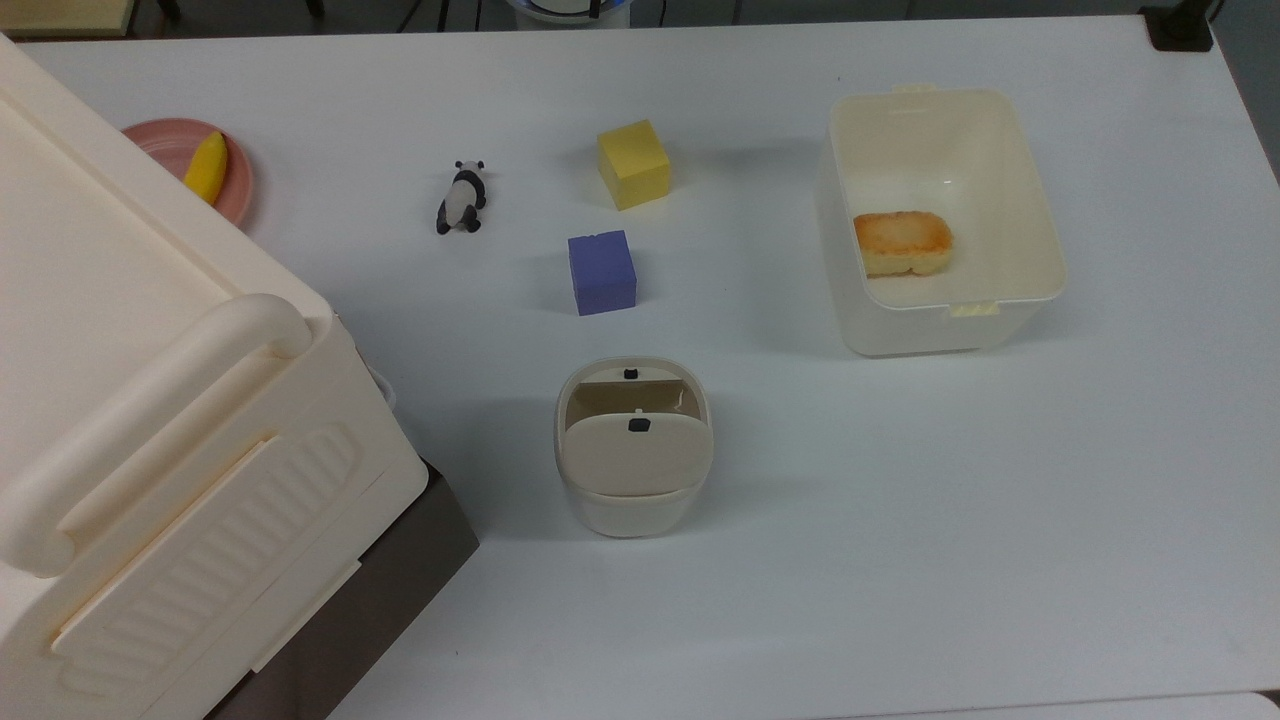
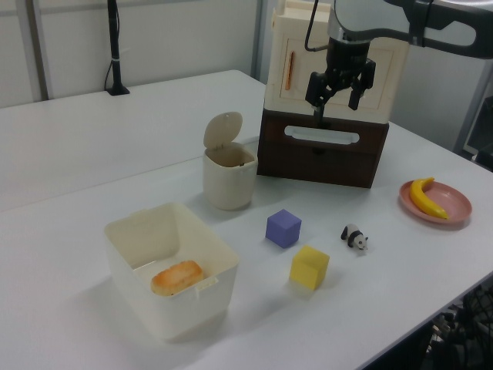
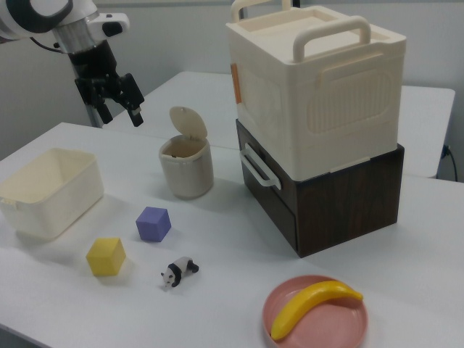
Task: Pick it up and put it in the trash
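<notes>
Left view: your gripper (image 2: 336,93) hung released, fingers apart and empty, high above the table (image 2: 92,146). The trash (image 2: 228,173) stood lid-up beside the dark drawer unit (image 2: 322,154); paper wad's position: cannot tell.

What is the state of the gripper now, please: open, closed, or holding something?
Gripper: open, holding nothing, up in the air above the table.

Big cream box (image 1: 150,420) cut by top view's left edge
</notes>
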Robot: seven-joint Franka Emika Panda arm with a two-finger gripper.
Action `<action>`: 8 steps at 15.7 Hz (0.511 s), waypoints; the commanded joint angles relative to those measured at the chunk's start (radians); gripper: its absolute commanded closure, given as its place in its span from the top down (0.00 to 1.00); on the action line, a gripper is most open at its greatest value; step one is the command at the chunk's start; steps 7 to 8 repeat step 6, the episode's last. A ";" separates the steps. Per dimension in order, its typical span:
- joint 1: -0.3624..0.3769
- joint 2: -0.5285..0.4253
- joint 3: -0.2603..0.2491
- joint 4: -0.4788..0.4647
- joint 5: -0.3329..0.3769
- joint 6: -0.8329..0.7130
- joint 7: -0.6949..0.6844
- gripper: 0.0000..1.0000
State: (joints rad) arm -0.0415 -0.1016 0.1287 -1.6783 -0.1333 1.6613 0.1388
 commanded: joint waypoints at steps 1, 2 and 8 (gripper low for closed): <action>0.028 0.037 -0.017 0.067 0.018 -0.029 0.038 1.00; 0.038 0.043 -0.023 0.078 0.017 -0.032 0.039 1.00; 0.048 0.046 -0.060 0.081 0.018 -0.029 0.039 1.00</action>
